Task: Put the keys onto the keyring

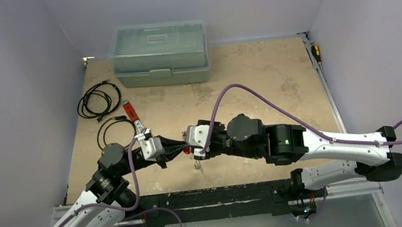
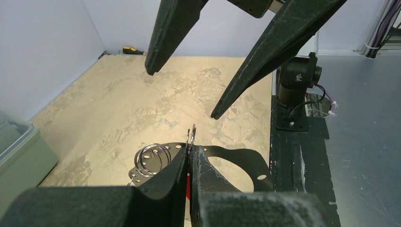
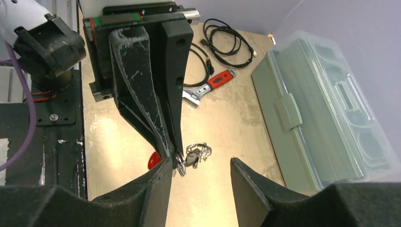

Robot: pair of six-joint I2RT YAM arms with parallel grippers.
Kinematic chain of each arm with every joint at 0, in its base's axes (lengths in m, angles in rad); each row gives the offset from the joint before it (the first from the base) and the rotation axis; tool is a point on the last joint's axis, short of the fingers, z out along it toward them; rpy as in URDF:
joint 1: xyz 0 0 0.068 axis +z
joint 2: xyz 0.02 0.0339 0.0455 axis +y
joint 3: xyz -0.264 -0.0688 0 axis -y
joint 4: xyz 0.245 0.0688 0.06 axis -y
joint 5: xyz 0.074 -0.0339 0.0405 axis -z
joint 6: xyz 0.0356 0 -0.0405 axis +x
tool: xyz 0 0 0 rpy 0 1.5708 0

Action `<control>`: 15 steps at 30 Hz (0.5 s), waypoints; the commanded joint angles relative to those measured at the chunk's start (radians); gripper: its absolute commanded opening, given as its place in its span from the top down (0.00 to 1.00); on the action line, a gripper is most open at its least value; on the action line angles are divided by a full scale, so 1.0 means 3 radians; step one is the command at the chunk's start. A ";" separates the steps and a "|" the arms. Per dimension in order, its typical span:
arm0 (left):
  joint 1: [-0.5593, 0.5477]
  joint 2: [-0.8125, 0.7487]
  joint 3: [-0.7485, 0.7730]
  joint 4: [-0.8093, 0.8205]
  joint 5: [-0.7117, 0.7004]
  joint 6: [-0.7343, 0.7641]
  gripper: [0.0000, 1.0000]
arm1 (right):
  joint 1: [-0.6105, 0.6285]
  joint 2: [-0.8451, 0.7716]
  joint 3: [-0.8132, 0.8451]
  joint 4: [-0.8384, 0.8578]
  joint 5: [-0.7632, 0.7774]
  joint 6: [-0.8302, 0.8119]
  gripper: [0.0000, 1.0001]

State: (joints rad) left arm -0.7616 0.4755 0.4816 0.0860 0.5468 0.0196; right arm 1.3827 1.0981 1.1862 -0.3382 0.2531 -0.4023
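left gripper (image 2: 190, 155): fingers pressed flat together, no gap showing. a thin silver edge of the keyring (image 2: 191, 135) stands up from between the pads, seen edge-on. below and left of it, more silver loops overlap; cannot tell if they are the same ring.

right wrist view: the left gripper comes in from above, tapering to a closed tip. a small bundle hangs right at that tip, made up of ring loops and keys (image 3: 191, 159) tangled together. individual keys are too small to count. a red key head (image 3: 153, 161) shows just behind the left finger, up at the fingertips, well above the table (image 3: 118, 142).

right gripper (image 3: 199, 161): jaws standing well apart, nothing between them. the bundle sits just beyond its fingertips, nearer the left-hand one, not touching either as far as can be seen.

top view: both grippers meet tip to tip over the near middle of the table, with the bundle dangling below the meeting point.

elsewhere:
- a red-handled wrench (image 1: 132, 117) lies left of centre, its jaw end close to the left gripper body
- two black cable coils (image 1: 98, 100) lie at the left edge
- a closed grey-green box (image 1: 160, 53) sits at the far edge
- a yellow-and-black screwdriver (image 1: 315, 53) lies along the right rail
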 commanded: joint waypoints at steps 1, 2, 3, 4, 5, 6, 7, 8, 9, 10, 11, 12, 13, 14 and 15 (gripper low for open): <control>-0.0014 0.0001 0.0172 0.0153 -0.0034 0.0004 1.00 | 0.0003 0.0257 0.0388 -0.0416 0.0066 -0.0054 0.48; -0.0013 0.0001 0.0169 0.0154 -0.0029 0.0001 1.00 | 0.0003 0.0319 0.0447 -0.0476 0.0081 -0.0055 0.49; -0.0015 0.0000 0.0170 0.0154 -0.0025 -0.0003 1.00 | 0.0005 0.0371 0.0496 -0.0526 0.0086 -0.0058 0.49; -0.0017 0.0000 0.0167 0.0162 -0.0028 -0.0006 1.00 | 0.0006 0.0413 0.0535 -0.0560 0.0088 -0.0060 0.50; -0.0013 0.0000 0.0164 0.0162 -0.0024 -0.0005 1.00 | 0.0005 0.0448 0.0568 -0.0591 0.0070 -0.0064 0.51; -0.0013 0.0004 0.0164 0.0160 -0.0031 -0.0007 1.00 | 0.0004 0.0479 0.0615 -0.0614 0.0059 -0.0065 0.52; -0.0016 0.0005 0.0165 0.0163 -0.0029 -0.0012 1.00 | 0.0003 0.0505 0.0645 -0.0638 0.0041 -0.0063 0.53; -0.0013 0.0001 0.0165 0.0166 -0.0029 -0.0014 1.00 | 0.0003 0.0522 0.0667 -0.0658 0.0036 -0.0065 0.53; -0.0015 0.0000 0.0164 0.0165 -0.0029 -0.0014 1.00 | 0.0004 0.0531 0.0681 -0.0676 0.0040 -0.0065 0.55; -0.0013 0.0000 0.0164 0.0167 -0.0031 -0.0013 1.00 | 0.0003 0.0537 0.0687 -0.0689 0.0040 -0.0065 0.56; -0.0017 -0.0004 0.0161 0.0168 -0.0033 -0.0017 1.00 | 0.0003 0.0538 0.0691 -0.0697 0.0031 -0.0065 0.58; -0.0013 -0.0006 0.0160 0.0170 -0.0031 -0.0018 1.00 | 0.0003 0.0533 0.0704 -0.0702 -0.0012 -0.0065 0.60; -0.0013 -0.0006 0.0159 0.0173 -0.0032 -0.0017 1.00 | 0.0006 0.0533 0.0716 -0.0706 -0.0064 -0.0078 0.63; -0.0013 -0.0005 0.0161 0.0174 -0.0030 -0.0018 1.00 | 0.0007 0.0533 0.0727 -0.0723 -0.0083 -0.0091 0.64; -0.0013 -0.0005 0.0159 0.0175 -0.0025 -0.0019 1.00 | 0.0005 0.0531 0.0737 -0.0750 -0.0097 -0.0099 0.65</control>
State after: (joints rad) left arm -0.7616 0.4816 0.4824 0.0711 0.5392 0.0193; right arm 1.3827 1.2690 1.3537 -0.5320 0.2443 -0.4164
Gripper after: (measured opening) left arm 0.016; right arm 0.370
